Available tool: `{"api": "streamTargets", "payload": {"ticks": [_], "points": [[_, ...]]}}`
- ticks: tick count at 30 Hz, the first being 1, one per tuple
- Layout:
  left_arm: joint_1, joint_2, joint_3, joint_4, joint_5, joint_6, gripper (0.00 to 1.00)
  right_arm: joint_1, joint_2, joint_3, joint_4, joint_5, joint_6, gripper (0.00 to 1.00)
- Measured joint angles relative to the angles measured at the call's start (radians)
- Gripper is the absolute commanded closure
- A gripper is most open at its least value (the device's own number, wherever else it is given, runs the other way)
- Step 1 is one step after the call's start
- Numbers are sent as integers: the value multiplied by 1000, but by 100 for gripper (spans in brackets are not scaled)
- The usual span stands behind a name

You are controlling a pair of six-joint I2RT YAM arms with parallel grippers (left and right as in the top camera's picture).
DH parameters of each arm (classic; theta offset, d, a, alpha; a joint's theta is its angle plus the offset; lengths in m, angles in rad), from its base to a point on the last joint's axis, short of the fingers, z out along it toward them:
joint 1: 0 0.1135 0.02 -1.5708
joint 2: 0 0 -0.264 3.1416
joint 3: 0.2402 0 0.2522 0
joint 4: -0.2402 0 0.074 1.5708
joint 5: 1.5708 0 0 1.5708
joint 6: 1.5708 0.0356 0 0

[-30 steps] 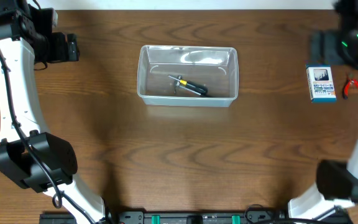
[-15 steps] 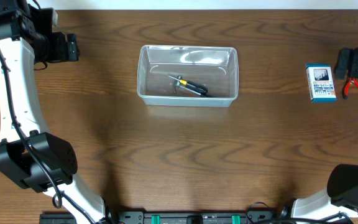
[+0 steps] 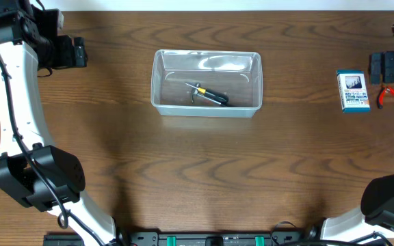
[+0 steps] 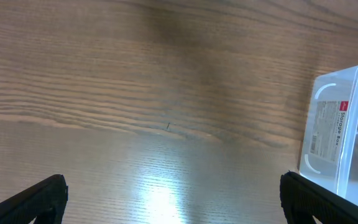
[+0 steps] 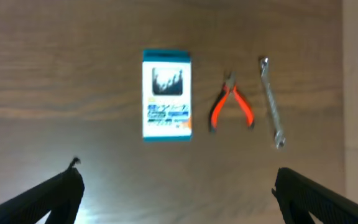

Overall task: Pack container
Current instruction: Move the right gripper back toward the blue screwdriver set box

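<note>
Container (image 3: 206, 82): clear plastic tub, sits on the surface (image 3: 197, 171) mid-width, close to the far edge, long side running left-right. Hasn't moved across the three overhead shots. In the left wrist view only its left end wall shows at the right border (image 4: 347, 143), with a white label (image 4: 328, 127) on it.

Inside: one screwdriver (image 3: 211, 94) with a black-and-yellow handle, lying diagonal on the bottom, with other tools beside it. Same pose as a second ago.

Right side of the surface: blue-and-white box (image 3: 353, 91) lies flat, well apart from the container. Red-handled pliers (image 3: 390, 96) lie just right of it, handles spread. In the right wrist view a slim wrench (image 5: 271, 102) lies right of the pliers, near the right edge. Box and pliers unchanged.

Right gripper (image 3: 388, 66): the only thing that moved. A second ago it was a blur beyond the box's far end; half a second ago it had shifted right, and now it sits a bit further right, on the far side of the pliers. Jaws wide, nothing held. The wrist camera looks down on box, pliers and wrench, all untouched.

Left gripper (image 3: 70, 52): parked near the far-left corner, same spot throughout. Jaws wide, holding nothing, bare wood between the fingers (image 4: 39, 199).
</note>
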Motion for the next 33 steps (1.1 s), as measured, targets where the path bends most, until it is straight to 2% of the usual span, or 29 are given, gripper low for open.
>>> {"api": "streamTargets", "payload": {"ticks": [5,10,18,20,29,33], "points": [[0,0,0,0,0,0,2,-2,53,-48,91,0,-43,1],[0,0,0,0,0,0,2,-3,132,-50,169,0,-9,1],[0,0,0,-1,0,0,2,-5,201,-25,79,-43,127,1],[0,0,0,0,0,0,2,-5,230,24,36,-50,150,1],[0,0,0,0,0,0,2,-5,373,443,-210,-77,206,1],[0,0,0,0,0,0,2,-5,435,517,-275,-84,193,1]]}}
